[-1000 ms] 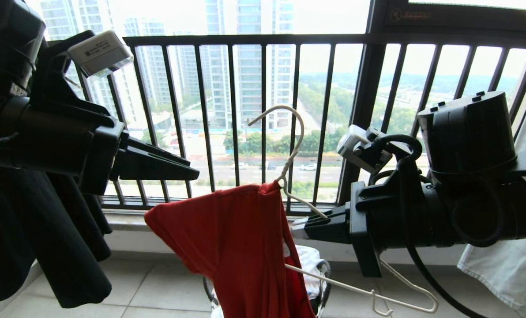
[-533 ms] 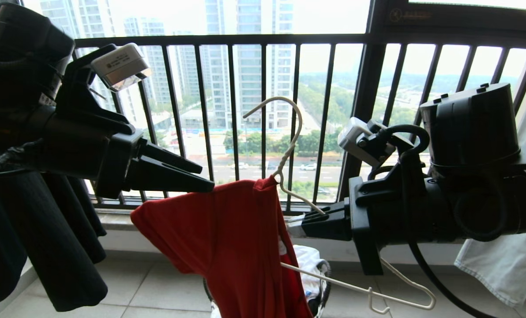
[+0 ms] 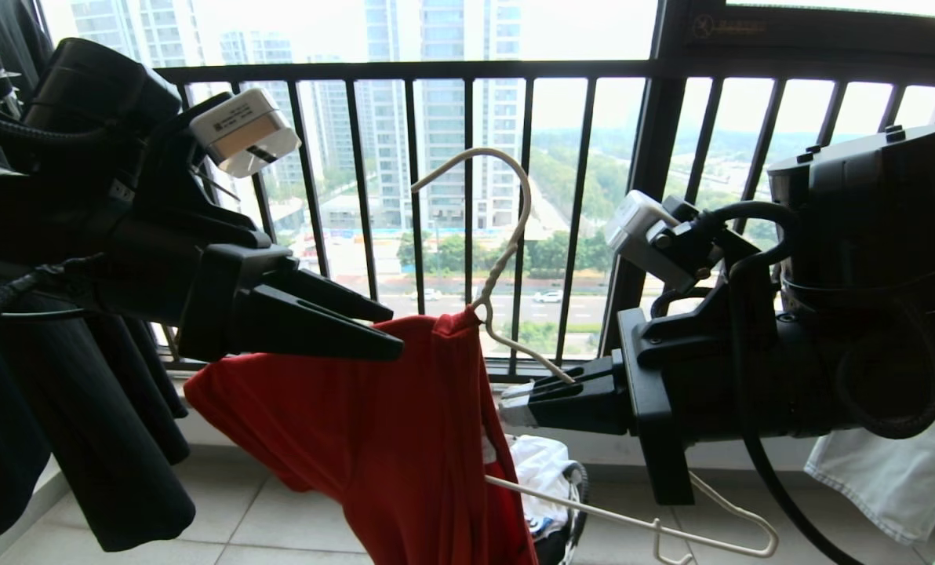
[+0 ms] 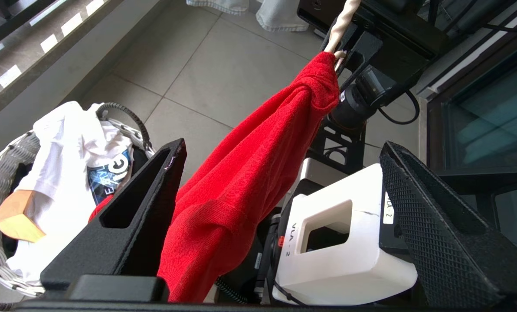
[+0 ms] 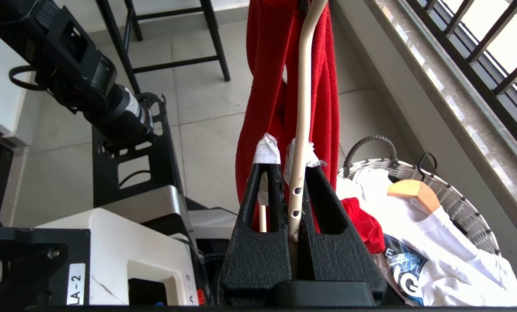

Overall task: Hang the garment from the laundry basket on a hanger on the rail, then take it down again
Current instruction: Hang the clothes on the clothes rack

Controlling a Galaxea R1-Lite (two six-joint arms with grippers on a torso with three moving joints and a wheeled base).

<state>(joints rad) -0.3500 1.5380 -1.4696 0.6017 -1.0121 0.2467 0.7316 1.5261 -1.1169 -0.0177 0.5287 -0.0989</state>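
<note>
Holding the hanger (image 3: 507, 235) by its wire arm, our right gripper (image 3: 514, 408) is clamped tight on the metal just below the twisted neck; in the right wrist view the padded fingertips (image 5: 267, 149) pinch the wire (image 5: 304, 108) with no gap showing. Our left gripper (image 3: 373, 326) stands with its jaws spread wide and nothing between them. It sits at 9 o'clock from the hanger neck, just beside the red cloth, and the left wrist view shows the garment (image 4: 241, 182) passing between the two open fingers without being pinched.

The garment (image 3: 389, 439) hangs from the hanger on one side only: one shoulder is threaded onto the arm at 8 o'clock, gathered up at the neck, while the arm at 4 o'clock runs bare toward the lower right. The rest of the cloth drapes down toward the laundry basket (image 5: 458, 195), which stands on the floor tiles at 6 o'clock below the hanger.

We judge the task to be in its early part. Lifting out of the basket is done, or nearly so. Still to do: dress the second shoulder, hook the hanger on the rail (not in view), then take it down again.
</note>
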